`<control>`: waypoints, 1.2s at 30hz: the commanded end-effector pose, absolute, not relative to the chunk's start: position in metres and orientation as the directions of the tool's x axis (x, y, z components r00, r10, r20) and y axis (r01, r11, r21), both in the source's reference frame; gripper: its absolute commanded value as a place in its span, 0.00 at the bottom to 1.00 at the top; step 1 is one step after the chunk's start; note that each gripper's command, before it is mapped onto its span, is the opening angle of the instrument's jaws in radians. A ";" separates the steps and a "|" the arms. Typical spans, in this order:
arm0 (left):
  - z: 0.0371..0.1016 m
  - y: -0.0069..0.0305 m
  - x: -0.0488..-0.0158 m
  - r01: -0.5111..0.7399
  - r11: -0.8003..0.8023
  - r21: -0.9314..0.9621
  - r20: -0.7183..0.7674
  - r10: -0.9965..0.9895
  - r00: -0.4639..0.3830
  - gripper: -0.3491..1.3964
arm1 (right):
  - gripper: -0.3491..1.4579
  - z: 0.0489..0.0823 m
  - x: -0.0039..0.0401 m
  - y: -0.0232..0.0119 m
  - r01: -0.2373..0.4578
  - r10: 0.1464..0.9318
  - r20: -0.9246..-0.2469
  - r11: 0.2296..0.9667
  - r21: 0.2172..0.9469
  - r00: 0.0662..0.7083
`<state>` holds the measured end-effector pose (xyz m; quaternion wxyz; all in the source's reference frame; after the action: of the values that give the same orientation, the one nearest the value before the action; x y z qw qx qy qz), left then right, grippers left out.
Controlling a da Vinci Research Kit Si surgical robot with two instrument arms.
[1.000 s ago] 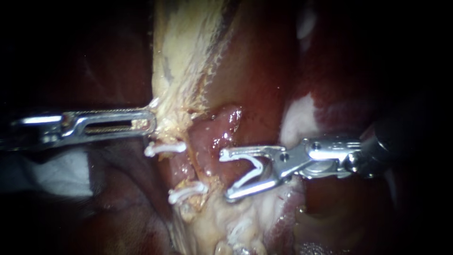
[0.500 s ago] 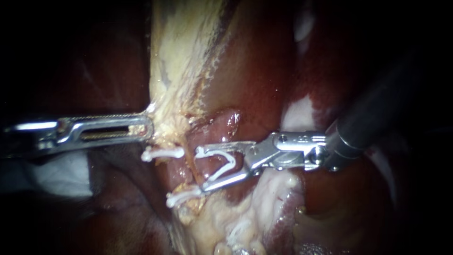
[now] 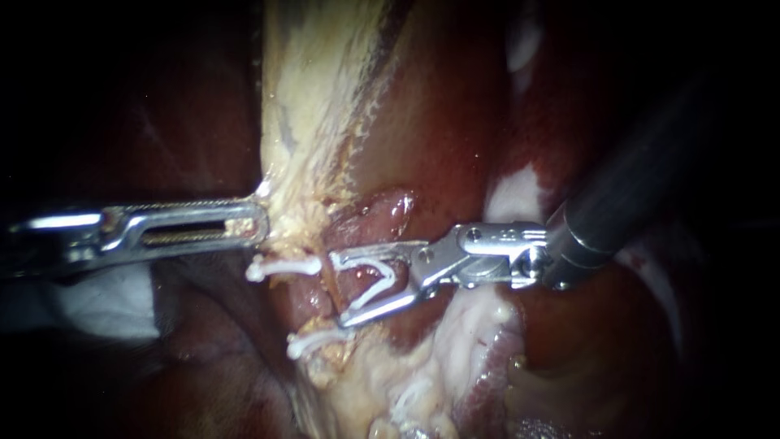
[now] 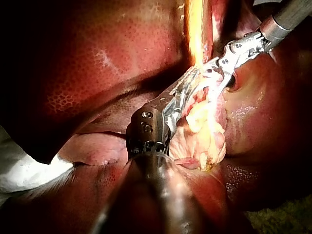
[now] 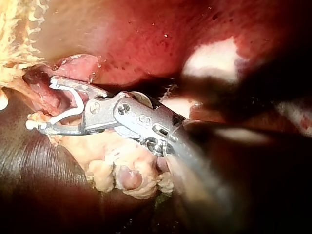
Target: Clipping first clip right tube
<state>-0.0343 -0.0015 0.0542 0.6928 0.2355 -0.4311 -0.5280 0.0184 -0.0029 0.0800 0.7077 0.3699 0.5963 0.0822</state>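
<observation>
My right instrument point(image 3: 337, 290) has its end effector gripping an open white clip point(image 3: 388, 276), jaws spread astride the right tube point(image 3: 357, 284). The tube looks soft, slick and easily torn, so I'd close squarely across it. My left instrument point(image 3: 262, 218) clamps pale tissue point(image 3: 301, 203).

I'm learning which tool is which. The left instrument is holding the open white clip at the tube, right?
No, the right instrument holds the open white clip at the tube, as the endoscope view shows. The left instrument grips pale tissue.
</observation>
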 end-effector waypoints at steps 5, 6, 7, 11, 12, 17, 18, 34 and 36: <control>0.0543 -0.0015 -0.0343 0.529 0.331 0.781 0.349 -0.935 0.071 0.00 | 0.52 0.0785 0.0189 -0.0042 0.378 0.571 -0.779 0.682 0.626 0.259; 0.0543 -0.0015 -0.0344 0.529 0.331 0.781 0.349 -0.935 0.071 0.00 | 0.51 0.0783 0.0190 -0.0044 0.388 0.574 -0.777 0.675 0.627 0.259; 0.0543 -0.0015 -0.0344 0.529 0.331 0.781 0.349 -0.935 0.071 0.00 | 0.51 0.0780 0.0191 -0.0047 0.401 0.577 -0.776 0.667 0.628 0.256; 0.0543 -0.0015 -0.0344 0.529 0.331 0.781 0.349 -0.935 0.070 0.00 | 0.50 0.0774 0.0194 -0.0052 0.431 0.579 -0.774 0.648 0.628 0.257; 0.0543 -0.0015 -0.0344 0.529 0.331 0.781 0.349 -0.935 0.070 0.00 | 0.49 0.0773 0.0195 -0.0053 0.437 0.579 -0.775 0.646 0.626 0.255; 0.0543 -0.0015 -0.0345 0.530 0.331 0.781 0.349 -0.935 0.070 0.00 | 0.48 0.0770 0.0199 -0.0055 0.457 0.588 -0.764 0.621 0.637 0.266; 0.0544 -0.0015 -0.0345 0.530 0.331 0.781 0.349 -0.935 0.070 0.00 | 0.48 0.0769 0.0199 -0.0056 0.459 0.590 -0.761 0.616 0.640 0.269; 0.0549 -0.0012 -0.0346 0.529 0.332 0.781 0.349 -0.934 0.071 0.00 | 0.42 0.0762 0.0201 -0.0068 0.481 0.624 -0.720 0.552 0.681 0.304; 0.0549 -0.0013 -0.0346 0.529 0.332 0.781 0.350 -0.934 0.071 0.00 | 0.41 0.0765 0.0202 -0.0070 0.480 0.625 -0.718 0.549 0.684 0.307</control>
<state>-0.0346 -0.0013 0.0549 0.6929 0.2347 -0.4311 -0.5281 0.0202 -0.0071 0.0764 0.6568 0.4717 0.5857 0.0553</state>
